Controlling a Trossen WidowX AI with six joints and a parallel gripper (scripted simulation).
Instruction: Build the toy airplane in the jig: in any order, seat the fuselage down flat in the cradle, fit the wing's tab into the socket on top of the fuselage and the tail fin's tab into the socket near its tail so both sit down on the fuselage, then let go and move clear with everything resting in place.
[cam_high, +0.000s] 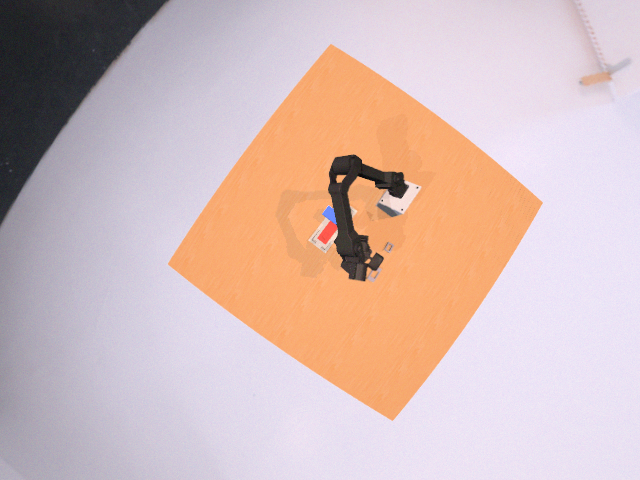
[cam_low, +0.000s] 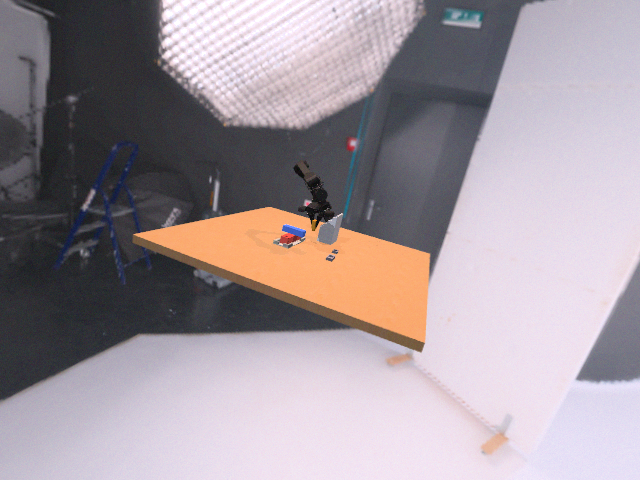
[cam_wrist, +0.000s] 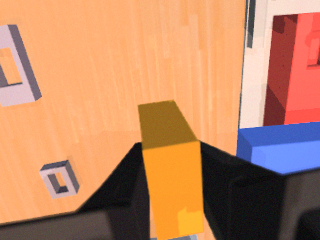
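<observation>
The red fuselage (cam_high: 326, 233) (cam_low: 289, 238) (cam_wrist: 300, 85) lies in the off-white cradle jig (cam_high: 325, 249) (cam_wrist: 253, 100). The blue wing (cam_high: 329, 213) (cam_low: 293, 230) (cam_wrist: 290, 152) lies crosswise on top of the fuselage; its tab is hidden, and the arm covers part of both in the top view. My gripper (cam_high: 367, 267) (cam_low: 313, 222) (cam_wrist: 170, 145) is shut on the orange-yellow tail fin (cam_low: 313, 225) (cam_wrist: 175, 185) and holds it above the table, beside the jig. The fuselage's tail socket is not clearly visible.
Two small grey hollow holders stand on the table: a larger one (cam_wrist: 20, 96) and a smaller one (cam_wrist: 68, 181). A white-topped grey block (cam_high: 412, 191) (cam_low: 329, 232) stands at the arm's base. The arm passes over part of the jig in the top view.
</observation>
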